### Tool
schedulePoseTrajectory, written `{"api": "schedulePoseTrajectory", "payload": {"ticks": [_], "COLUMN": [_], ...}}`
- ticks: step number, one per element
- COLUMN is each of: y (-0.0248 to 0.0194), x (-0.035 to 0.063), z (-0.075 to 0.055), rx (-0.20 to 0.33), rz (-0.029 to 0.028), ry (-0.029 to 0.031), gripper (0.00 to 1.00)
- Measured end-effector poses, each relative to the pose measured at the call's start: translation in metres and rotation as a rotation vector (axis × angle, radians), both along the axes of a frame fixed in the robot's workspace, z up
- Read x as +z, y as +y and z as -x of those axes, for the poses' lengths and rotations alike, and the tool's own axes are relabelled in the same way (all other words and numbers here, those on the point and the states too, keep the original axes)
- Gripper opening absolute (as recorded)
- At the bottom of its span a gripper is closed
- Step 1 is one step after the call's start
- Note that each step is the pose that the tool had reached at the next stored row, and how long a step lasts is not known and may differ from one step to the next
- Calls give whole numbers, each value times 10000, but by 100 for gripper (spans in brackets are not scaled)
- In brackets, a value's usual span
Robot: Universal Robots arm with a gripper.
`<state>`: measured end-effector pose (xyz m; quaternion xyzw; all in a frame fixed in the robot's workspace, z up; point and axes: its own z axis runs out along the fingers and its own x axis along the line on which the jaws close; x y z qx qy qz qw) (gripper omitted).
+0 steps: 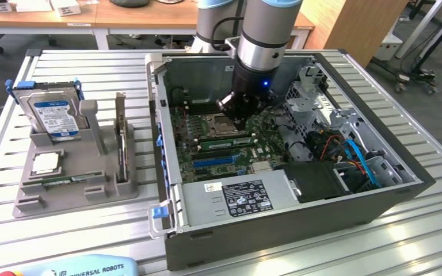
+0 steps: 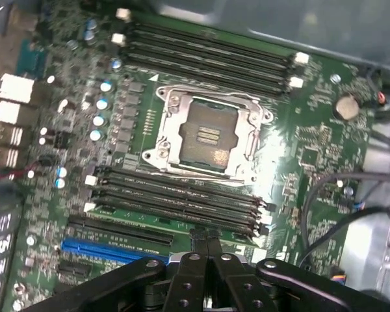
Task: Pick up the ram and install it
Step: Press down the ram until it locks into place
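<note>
My gripper (image 1: 240,122) hangs inside the open computer case (image 1: 282,230), low over the green motherboard (image 1: 205,123), just beside the processor socket (image 2: 205,136). In the wrist view its fingers (image 2: 200,250) are pressed together with nothing between them, their tips over the nearer bank of dark memory slots (image 2: 175,195). A long, narrow green stick that looks like the ram (image 1: 223,141) sits along that slot bank right below the gripper; whether the tips touch it I cannot tell. A similar green stick (image 1: 66,181) lies flat in the grey holder (image 1: 75,192) on the exterior view's left.
The holder also carries a silver hard drive with a blue label (image 1: 52,115) and a thin board standing on edge (image 1: 119,132). Drive cages and blue and orange cables (image 1: 359,161) fill the case's right side. The power supply (image 1: 240,198) sits at its front.
</note>
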<state>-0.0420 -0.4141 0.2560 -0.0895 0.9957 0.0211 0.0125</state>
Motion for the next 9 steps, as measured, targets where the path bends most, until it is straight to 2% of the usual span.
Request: {"api": "schedulePoseTrajectory", "payload": {"ticks": [5, 9], "y": [0, 0], "x": [0, 0], "z": [0, 0], "rx": [-805, -807], "rz": [0, 0], "ry": [1, 0], "gripper": [10, 10]}}
